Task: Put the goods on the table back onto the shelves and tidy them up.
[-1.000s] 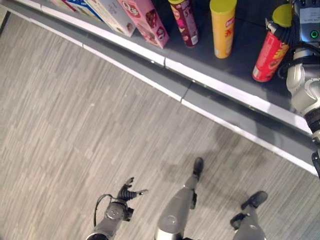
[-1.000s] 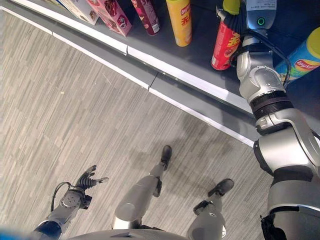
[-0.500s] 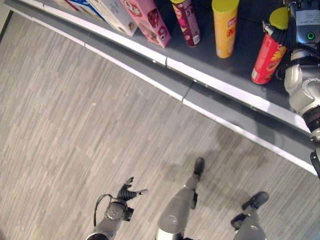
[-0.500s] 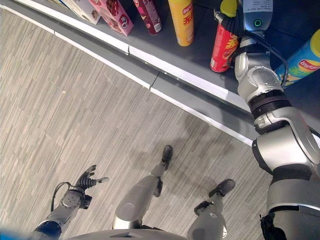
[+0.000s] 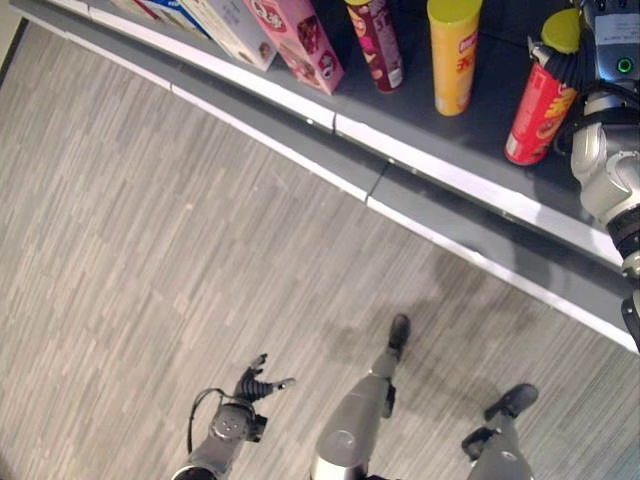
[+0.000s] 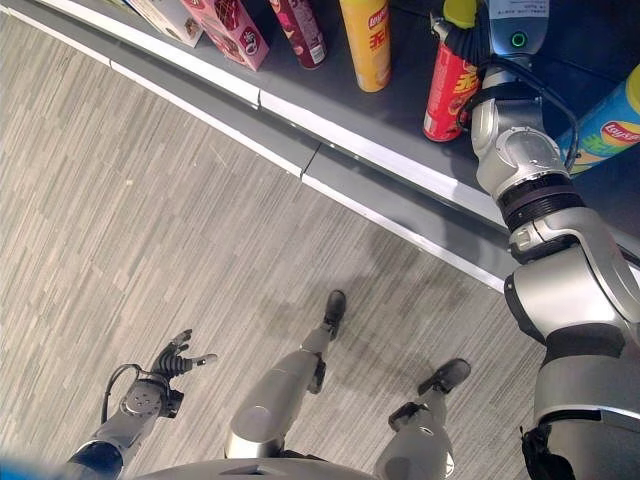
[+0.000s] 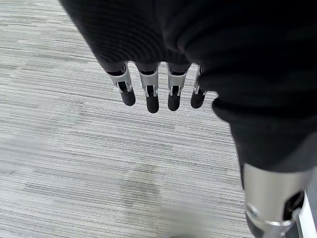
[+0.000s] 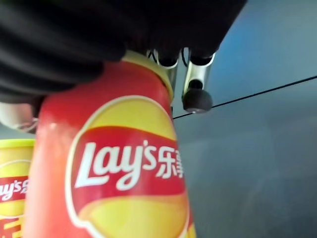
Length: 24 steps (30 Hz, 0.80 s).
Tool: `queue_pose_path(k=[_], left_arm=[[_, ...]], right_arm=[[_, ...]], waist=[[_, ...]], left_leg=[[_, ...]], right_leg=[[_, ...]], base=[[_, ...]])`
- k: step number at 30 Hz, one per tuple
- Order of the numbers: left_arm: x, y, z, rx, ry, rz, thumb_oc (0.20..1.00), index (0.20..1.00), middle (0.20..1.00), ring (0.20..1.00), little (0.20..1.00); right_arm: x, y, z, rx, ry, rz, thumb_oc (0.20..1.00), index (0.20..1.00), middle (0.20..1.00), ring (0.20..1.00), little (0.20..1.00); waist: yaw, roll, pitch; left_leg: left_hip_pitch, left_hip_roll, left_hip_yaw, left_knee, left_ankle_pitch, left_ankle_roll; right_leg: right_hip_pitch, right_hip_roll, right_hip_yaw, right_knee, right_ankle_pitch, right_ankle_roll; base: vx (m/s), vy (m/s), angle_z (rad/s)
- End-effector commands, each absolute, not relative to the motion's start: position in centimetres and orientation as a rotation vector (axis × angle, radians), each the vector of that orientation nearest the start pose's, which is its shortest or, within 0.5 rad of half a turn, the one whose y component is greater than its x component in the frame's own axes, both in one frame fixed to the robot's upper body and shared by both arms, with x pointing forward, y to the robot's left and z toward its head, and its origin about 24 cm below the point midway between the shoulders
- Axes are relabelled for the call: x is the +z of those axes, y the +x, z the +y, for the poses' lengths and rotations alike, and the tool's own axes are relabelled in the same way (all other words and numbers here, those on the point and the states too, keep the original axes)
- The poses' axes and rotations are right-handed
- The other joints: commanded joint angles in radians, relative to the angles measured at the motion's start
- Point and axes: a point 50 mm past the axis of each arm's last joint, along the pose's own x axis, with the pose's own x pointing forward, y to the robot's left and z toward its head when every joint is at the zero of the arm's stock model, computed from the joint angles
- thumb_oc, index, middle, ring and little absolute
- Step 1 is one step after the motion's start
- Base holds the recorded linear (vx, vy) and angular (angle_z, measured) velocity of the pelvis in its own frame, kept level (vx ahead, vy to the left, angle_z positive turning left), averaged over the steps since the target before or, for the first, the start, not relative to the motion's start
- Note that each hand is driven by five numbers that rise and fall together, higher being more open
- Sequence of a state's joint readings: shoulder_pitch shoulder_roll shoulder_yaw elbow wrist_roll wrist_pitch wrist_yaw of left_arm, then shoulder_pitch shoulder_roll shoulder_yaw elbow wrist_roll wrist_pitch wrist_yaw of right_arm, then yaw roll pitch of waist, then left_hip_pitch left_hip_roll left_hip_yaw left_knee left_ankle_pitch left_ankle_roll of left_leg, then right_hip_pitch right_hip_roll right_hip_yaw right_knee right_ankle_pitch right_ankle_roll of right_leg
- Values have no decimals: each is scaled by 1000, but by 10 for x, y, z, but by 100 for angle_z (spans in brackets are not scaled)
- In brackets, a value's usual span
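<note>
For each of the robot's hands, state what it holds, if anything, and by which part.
The right hand grips the red can around its upper end, by the yellow lid. The left hand holds nothing.

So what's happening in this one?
The right robot hand is gripping a red chip can near its yellow lid, standing it on the dark shelf beside a yellow can. The left robot hand hangs open over the floor, holding nothing.

Grey striped carpet floor (image 5: 150, 250) (white-edged) meets a dark shelf (image 5: 470, 130).
</note>
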<state>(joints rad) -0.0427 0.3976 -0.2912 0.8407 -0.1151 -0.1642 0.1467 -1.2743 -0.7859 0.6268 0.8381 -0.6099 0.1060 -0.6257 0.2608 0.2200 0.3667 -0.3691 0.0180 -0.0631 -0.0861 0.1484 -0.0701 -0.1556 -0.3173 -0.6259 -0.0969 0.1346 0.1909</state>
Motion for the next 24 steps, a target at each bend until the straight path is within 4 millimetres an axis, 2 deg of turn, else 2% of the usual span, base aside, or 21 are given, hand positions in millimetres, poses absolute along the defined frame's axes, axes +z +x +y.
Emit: queue_pose_path(k=[1,10,24], left_arm=[[-95,190,253,41,482,654,1000,1000,1000,1000,1000],[-95,190,253,41,488,653,1000,1000,1000,1000,1000],[-95,191,255,46,495,653,1000,1000,1000,1000,1000]], right_arm=[[365,376,-223,-827,-1565,-824,200,200,200,200,200],[374,372,-225,-863,-1568,-846,200,200,200,200,200],[377,372,-225,-881,-1565,-848,200,200,200,200,200]], waist=[[49,-15,-2],[48,-18,-1],[48,-20,1]], left_leg=[[31,4,93,13,-58,-48],[29,4,94,16,-61,-47],[27,5,94,23,-65,-44]], right_leg=[[-63,-74,81,195,-79,51],[-67,-74,81,197,-77,53],[-73,-74,86,202,-76,52]], base=[[0,0,0],[0,0,0],[0,0,0]])
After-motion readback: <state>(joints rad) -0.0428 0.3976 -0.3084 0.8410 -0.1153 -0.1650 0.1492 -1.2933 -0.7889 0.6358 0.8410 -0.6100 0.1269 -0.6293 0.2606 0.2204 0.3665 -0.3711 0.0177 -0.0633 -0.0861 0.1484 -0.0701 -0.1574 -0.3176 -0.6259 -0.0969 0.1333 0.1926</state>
